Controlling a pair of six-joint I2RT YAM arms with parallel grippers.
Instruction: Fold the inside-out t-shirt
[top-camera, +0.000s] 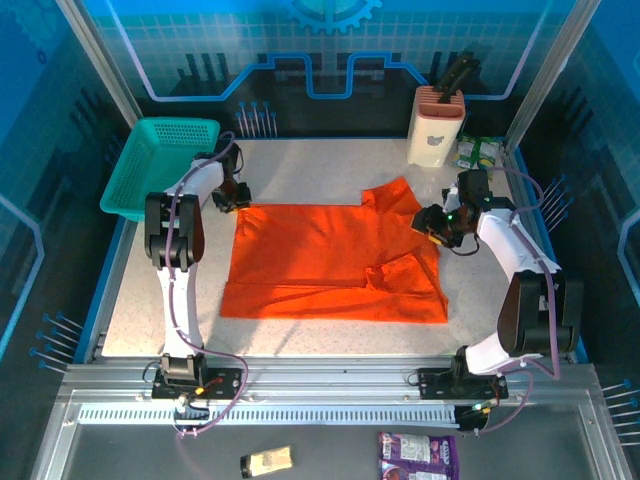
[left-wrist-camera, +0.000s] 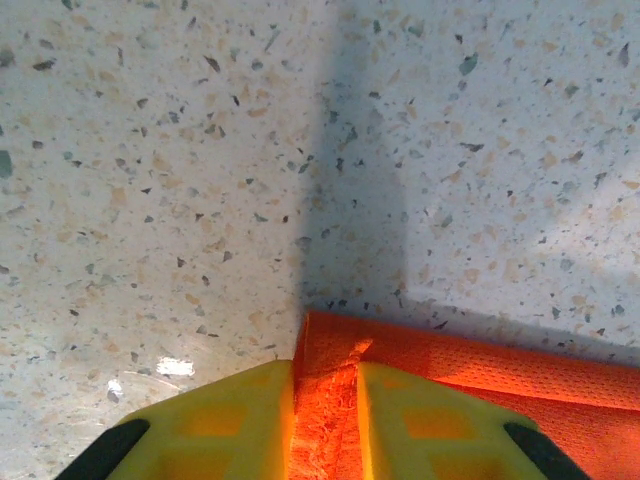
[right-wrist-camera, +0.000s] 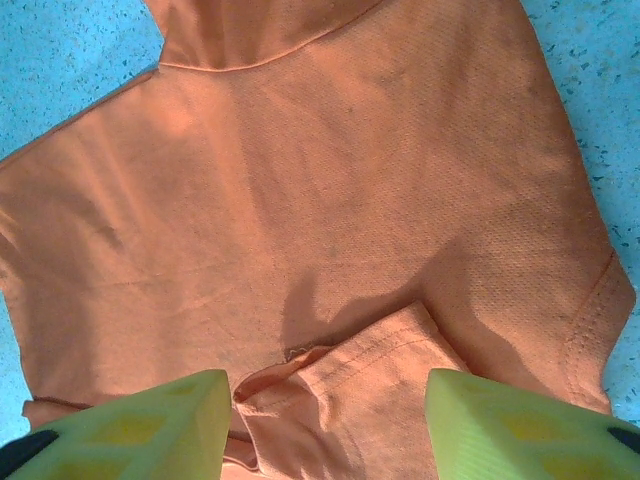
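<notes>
Orange t-shirt (top-camera: 330, 265) corner between left claw's closing fingers; right claw (right-wrist-camera: 328, 390) half-open, empty, above it.

Matt, finely knitted cloth t-shirt (top-camera: 320, 260) on smooth, speckled table (top-camera: 310, 170).

In the left wrist view the t-shirt (left-wrist-camera: 520, 375) runs off the lower right edge, its corner partly hidden between the fingers of the left pincer (left-wrist-camera: 325, 380). The top view's bottom edge cuts a purple packet (top-camera: 418, 455).

One t-shirt (top-camera: 330, 265), one basket (top-camera: 122, 188), one knife block (top-camera: 437, 125), two claws (top-camera: 236, 197) (top-camera: 428, 222).
</notes>
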